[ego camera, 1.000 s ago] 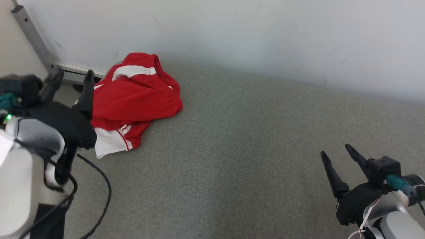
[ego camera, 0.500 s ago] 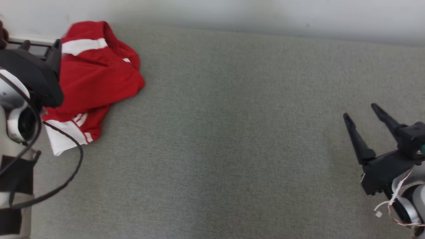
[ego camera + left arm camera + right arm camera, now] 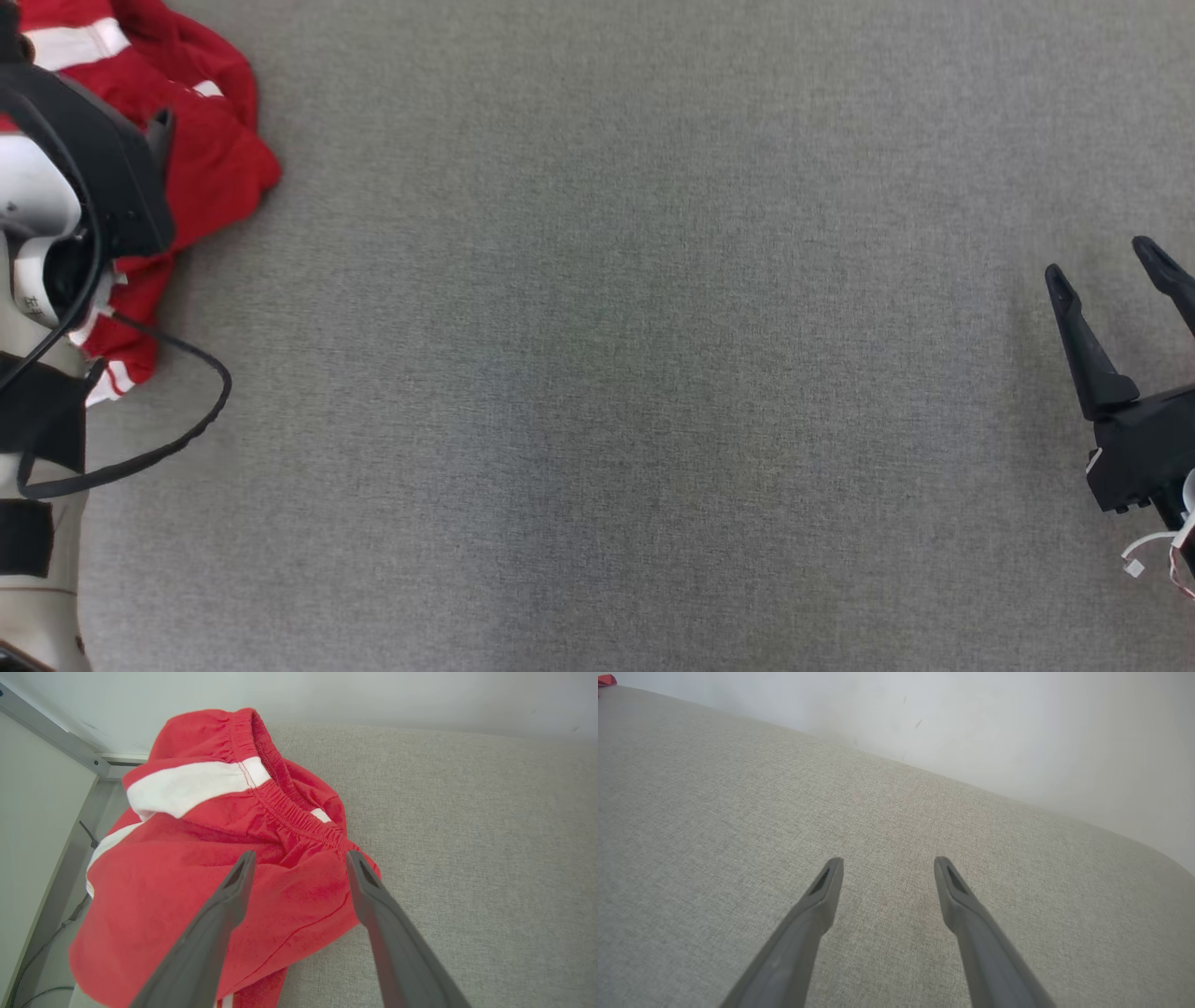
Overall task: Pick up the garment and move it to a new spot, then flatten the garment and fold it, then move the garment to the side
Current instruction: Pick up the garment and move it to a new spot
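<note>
The garment (image 3: 177, 872) is a crumpled red piece with white stripes and an elastic waistband, lying near the back left corner of the grey surface. In the head view the garment (image 3: 219, 159) sits at the top left, partly hidden by my left arm (image 3: 37, 215). My left gripper (image 3: 300, 856) hovers open just above its near right part, one finger on each side of a fold, gripping nothing. My right gripper (image 3: 1100, 259) stands open and empty at the far right over bare fabric; its wrist view shows my right gripper (image 3: 888, 860) and a red speck of the garment (image 3: 605, 680).
The grey woven surface (image 3: 597, 373) stretches wide between the two arms. A white wall (image 3: 373, 695) runs along its back. A grey metal rail (image 3: 46, 732) and a floor gap lie left of the garment. A black cable (image 3: 187, 429) loops off my left arm.
The head camera has tilted down and turned, so the wall has left the picture and the garment sits in the top left corner. Both grippers stay open.
</note>
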Available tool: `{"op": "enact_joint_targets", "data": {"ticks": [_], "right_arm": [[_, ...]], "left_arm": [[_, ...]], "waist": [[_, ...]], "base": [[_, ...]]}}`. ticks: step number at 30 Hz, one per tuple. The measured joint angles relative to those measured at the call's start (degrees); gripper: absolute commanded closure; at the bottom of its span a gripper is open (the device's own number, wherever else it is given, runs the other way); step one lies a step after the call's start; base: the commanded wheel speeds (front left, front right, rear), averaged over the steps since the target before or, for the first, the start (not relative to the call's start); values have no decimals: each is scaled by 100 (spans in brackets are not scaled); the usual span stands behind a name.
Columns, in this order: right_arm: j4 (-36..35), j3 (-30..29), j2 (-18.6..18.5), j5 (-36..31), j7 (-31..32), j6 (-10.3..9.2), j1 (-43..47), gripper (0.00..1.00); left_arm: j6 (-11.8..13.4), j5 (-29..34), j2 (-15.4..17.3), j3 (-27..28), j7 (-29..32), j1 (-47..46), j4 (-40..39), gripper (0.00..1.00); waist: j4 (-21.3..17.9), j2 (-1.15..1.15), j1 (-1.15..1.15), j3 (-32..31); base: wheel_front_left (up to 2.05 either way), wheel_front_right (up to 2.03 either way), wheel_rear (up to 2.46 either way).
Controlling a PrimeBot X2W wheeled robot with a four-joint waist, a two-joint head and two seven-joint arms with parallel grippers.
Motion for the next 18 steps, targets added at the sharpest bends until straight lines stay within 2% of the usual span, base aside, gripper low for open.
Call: {"op": "enact_joint_targets", "data": {"ticks": [5,11,12,13,14,18], "right_arm": [[-98,-89,-38,52,44,-18,1,0],[-223,-180,-91,56,49,-45,18,0],[-227,-214,-112,67,49,-48,28,0],[-221,-247,-142,86,48,-49,37,0],[-221,-268,-162,94,47,-52,41,0],[-191,-280,-162,96,42,-76,49,0]], "left_arm": [[-27,300,96,-321,334,-94,583,0],[-26,230,102,-245,483,-359,1085,0],[-26,169,45,-226,506,-355,1149,17],[-57,157,-33,-252,514,-352,1227,70],[-67,158,-93,-279,526,-350,1272,100],[-123,156,-149,-368,523,-452,1385,100]], "waist": [[-90,0,0,255],[-154,0,-1,430],[-162,0,-1,455],[-167,0,-1,477],[-170,0,-1,494],[-150,0,-1,493]], "base": [[0,0,0],[0,0,0],[0,0,0],[0,0,0],[0,0,0],[0,0,0]]}}
